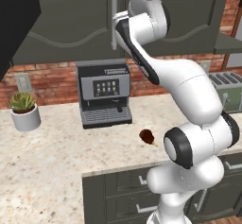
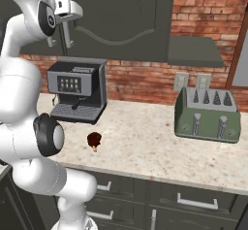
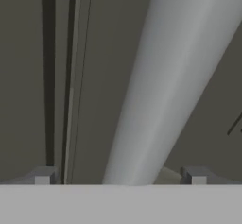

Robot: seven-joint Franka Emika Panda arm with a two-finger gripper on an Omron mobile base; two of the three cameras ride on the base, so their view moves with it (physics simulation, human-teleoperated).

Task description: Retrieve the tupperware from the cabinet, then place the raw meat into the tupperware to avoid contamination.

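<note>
Tool (image 3: 120,178) spread wide around cabinet (image 1: 71,20) handle (image 3: 156,86), its ends cut off

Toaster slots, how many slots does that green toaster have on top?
4, side by side in a row along the top of the toaster, which stands on the counter at the right, below the brick wall.

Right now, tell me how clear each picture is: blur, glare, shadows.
Left base view: evenly lit, soft shadow under the raw meat, no glare. Right base view: sharp, with a shadow under the coffee machine. Hand view: the cabinet handle sits close up between the open end effector tips, soft-edged, with a pale sheen.
</note>
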